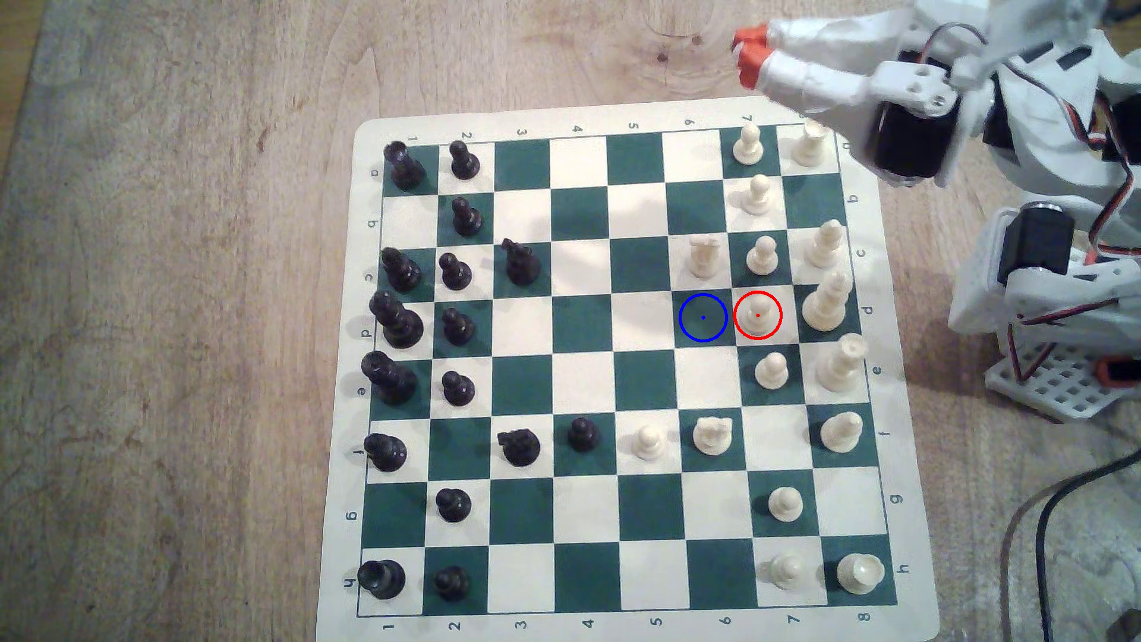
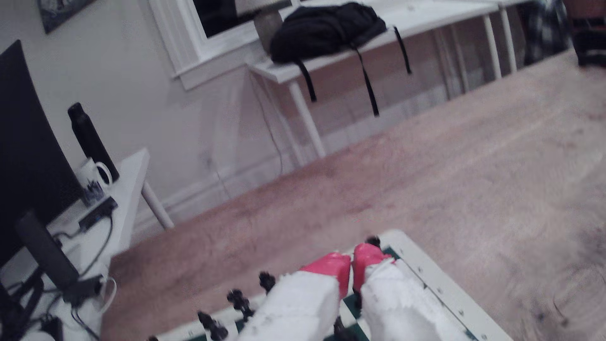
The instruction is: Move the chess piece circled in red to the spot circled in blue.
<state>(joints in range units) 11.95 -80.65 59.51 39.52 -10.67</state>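
Note:
The chess piece circled in red [image 1: 758, 312] is a small cream pawn standing upright on a white square in the board's column 7. The spot circled in blue [image 1: 702, 317] is the bare dark green square just to its left in the exterior view. My gripper [image 1: 748, 51] has white fingers with orange tips and hovers above the wood beyond the board's far edge, well away from the pawn. In the wrist view the gripper [image 2: 352, 262] has its tips touching, shut on nothing.
Cream pieces crowd the ringed pawn: a pawn [image 1: 763, 254] and a knight [image 1: 704, 256] beyond it, a pawn [image 1: 772, 369] on the near side, a tall piece [image 1: 827, 302] to the right. Black pieces [image 1: 457, 271] fill the exterior view's left columns. A cable [image 1: 1049, 525] lies off the board.

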